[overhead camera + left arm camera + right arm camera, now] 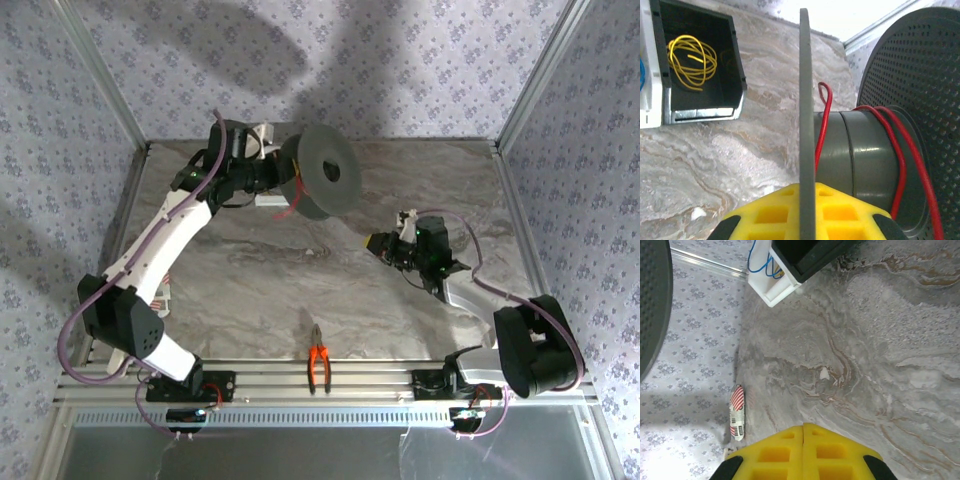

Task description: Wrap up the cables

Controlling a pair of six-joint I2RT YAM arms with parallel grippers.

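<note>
The dark grey spool (322, 172) is held above the table at the back, tipped on its side. My left gripper (283, 180) is shut on the thin edge of one spool flange (806, 100), which stands between its yellow fingers (770, 212). The red cable (900, 150) runs in a few turns round the spool's core (860, 155), beside the perforated flange (920, 75). A loose red end (285, 212) hangs below the spool. My right gripper (372, 241) hovers over the table at the right, shut with nothing in it (803, 427).
A black bin (735, 75) holds a yellow wire coil (690, 60). A white bin (767, 285) with blue wire sits beside it. Orange-handled pliers (319, 362) lie at the near edge. A red-striped label (737, 412) lies by the left wall.
</note>
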